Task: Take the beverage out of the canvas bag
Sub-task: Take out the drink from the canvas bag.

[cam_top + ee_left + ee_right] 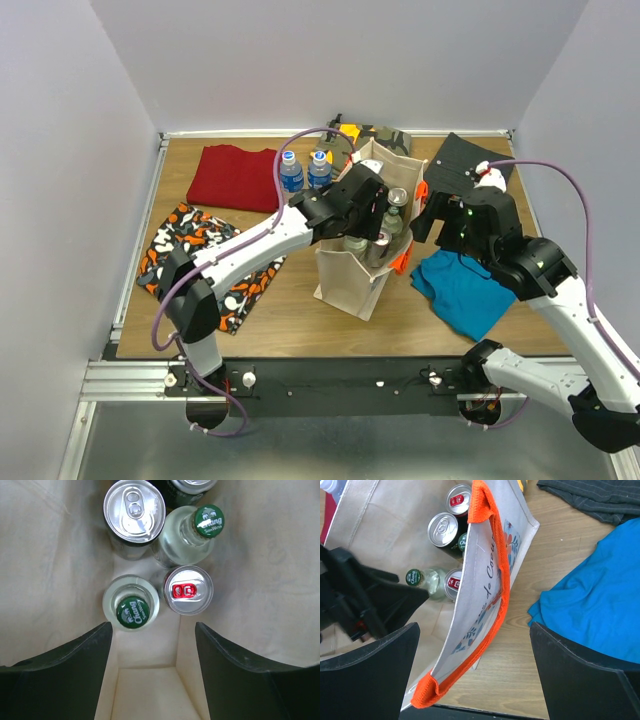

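Observation:
The beige canvas bag (350, 285) with orange handles (500, 570) stands upright mid-table. Inside it are several beverages: a green-capped glass bottle (132, 611), a can with a red tab (188, 590), a silver-topped can (134, 510) and a second green-capped bottle (207, 521). My left gripper (152, 630) hangs in the bag's mouth, open, just short of the nearer bottle, with only the bag's bare inner compartment between its fingers. My right gripper (474, 630) is open and hovers just to the right of the bag with nothing between its fingers.
Two water bottles (305, 170) stand behind the bag. Folded clothes lie around it: red (235, 177) at back left, patterned (195, 250) at left, blue (465, 290) at right, dark (465, 165) at back right, camouflage (385, 135) at the back.

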Tool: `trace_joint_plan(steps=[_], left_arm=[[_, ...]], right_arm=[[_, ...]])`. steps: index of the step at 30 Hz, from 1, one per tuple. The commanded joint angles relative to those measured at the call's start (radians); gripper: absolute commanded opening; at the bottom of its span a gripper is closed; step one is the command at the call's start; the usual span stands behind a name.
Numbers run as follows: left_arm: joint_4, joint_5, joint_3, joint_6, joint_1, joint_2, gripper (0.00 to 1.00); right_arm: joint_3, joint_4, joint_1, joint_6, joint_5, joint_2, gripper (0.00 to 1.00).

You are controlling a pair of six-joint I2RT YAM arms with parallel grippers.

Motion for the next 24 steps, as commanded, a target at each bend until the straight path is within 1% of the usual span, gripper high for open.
trace_joint_plan(steps=[1, 2, 6, 11, 20, 22, 24], left_arm=[[-0.003, -0.048, 0.083, -0.003, 0.001, 0.077, 0.74], [-0.006, -0.046, 0.105, -0.001, 0.001, 0.086, 0.72], [-0.049, -0.064, 0.143, 0.002, 0.003, 0.123, 0.72], [-0.050, -0.075, 0.120, -0.006, 0.012, 0.114, 0.72], [-0.089, -0.100, 0.133, -0.006, 0.016, 0.132, 0.71], [-0.095, -0.098, 0.134, -0.001, 0.018, 0.137, 0.66], [-0.095, -0.098, 0.130, -0.003, 0.020, 0.137, 0.65]], right_arm=[[-0.013, 0.013, -0.006, -0.020, -0.015, 0.009, 1.00], [-0.013, 0.013, -0.004, -0.021, -0.012, 0.011, 1.00], [-0.015, 0.012, -0.004, -0.024, 0.014, 0.014, 1.00], [-0.007, 0.012, -0.004, -0.041, 0.017, 0.038, 1.00], [0.014, 0.021, -0.006, -0.086, 0.026, 0.087, 1.00], [0.016, 0.027, -0.004, -0.078, 0.028, 0.090, 1.00], [0.016, 0.027, -0.004, -0.072, 0.034, 0.089, 1.00]])
